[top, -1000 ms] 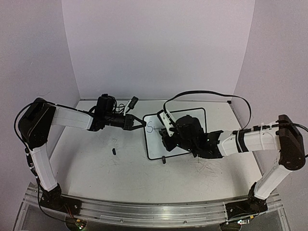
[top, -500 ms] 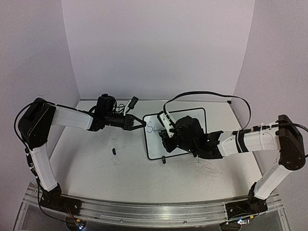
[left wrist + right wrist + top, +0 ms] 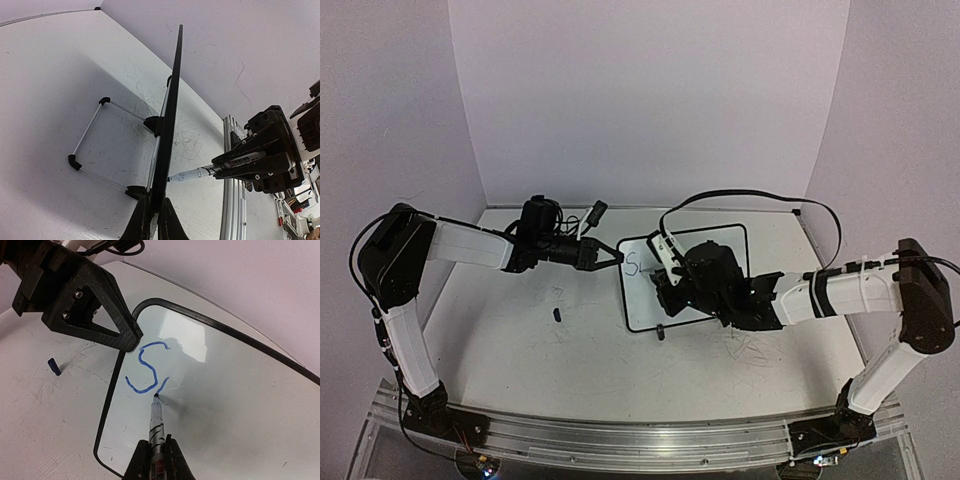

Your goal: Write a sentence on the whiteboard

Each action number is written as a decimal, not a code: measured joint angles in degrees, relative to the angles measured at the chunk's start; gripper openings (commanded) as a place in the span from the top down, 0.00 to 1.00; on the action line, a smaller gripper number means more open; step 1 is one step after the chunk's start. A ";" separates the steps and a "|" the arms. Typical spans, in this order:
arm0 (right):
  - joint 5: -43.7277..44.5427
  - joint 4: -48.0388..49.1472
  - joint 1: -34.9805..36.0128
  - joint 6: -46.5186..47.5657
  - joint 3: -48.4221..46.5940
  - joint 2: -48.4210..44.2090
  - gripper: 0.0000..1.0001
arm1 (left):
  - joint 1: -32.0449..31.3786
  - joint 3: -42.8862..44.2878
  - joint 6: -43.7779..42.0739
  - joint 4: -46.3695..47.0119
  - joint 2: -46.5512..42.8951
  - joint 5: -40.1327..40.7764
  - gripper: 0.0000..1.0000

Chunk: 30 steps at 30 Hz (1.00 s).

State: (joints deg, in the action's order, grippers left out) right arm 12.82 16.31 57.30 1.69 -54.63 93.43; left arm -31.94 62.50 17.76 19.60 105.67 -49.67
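- Pale lilac walls are boxing in the scuffed white tabletop [image 3: 520, 350], and from above I am seeing almost nothing shifting over the last second.
- My left gripper [image 3: 616, 256] is still clenching the left edge of the small glossy whiteboard with the thin black rounded frame [image 3: 240, 405]. It is holding the board steady near the middle of the table, in the same spot as a second ago.
- My right gripper [image 3: 155, 460] is staying clamped around the slim silver-and-black marker [image 3: 156, 425], whose tip is touching the board just below and to the right of the first letter.
- I am noticing no movement of the right wrist; the overhead view is too small to show any new ink.
- The blue handwritten sentence [image 3: 145, 367] is standing at a capital S plus a short rising stroke, all sitting in the board's upper left corner.
- I am judging that the pen is working slowly through the second letter, so nearly the whole sentence is still waiting to be written.
- A small dark blue cap-like piece [image 3: 558, 315] is lying on the table left of the board, well apart from both arms.
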 measured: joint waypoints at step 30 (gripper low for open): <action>3.91 0.98 0.02 0.00 -0.77 0.00 1.00 | 0.00 0.00 0.02 -0.05 0.00 0.31 1.00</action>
State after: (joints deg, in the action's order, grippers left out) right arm 16.72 17.29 57.32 1.69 -55.40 93.43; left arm -31.94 62.50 17.78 19.55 105.67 -49.36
